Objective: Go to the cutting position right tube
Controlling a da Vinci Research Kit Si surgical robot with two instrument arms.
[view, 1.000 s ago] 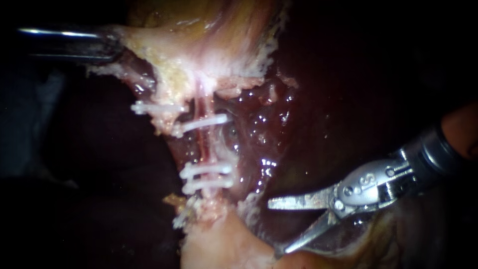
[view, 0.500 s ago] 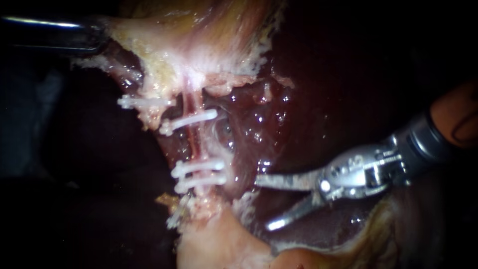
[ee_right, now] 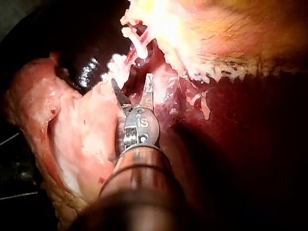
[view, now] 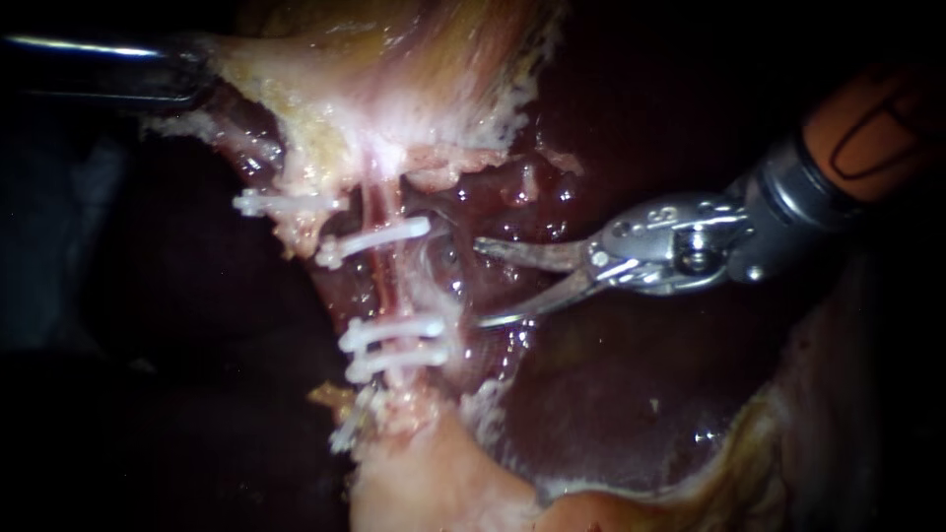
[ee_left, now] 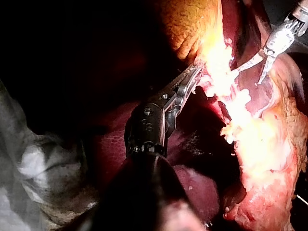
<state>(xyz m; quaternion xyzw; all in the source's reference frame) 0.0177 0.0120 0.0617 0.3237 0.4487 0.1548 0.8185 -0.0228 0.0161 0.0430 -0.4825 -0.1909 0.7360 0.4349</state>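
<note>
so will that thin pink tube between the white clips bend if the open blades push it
Probably floppy: the thin pink tube looks slender and soft, only stretched straight. Likely slippery too, judging by wet glints nearby.

Darkness rings the endoscope view; strong light falls only on the middle and leaves wet glints there. In the left wrist view a crumpled grey sheet [ee_left: 33,163] lies in half-shadow at the edge of the light

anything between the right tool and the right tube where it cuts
No clip does. The right tool, jaws open, faces the right tube between its clips; only thin glistening tissue lies between.
</note>
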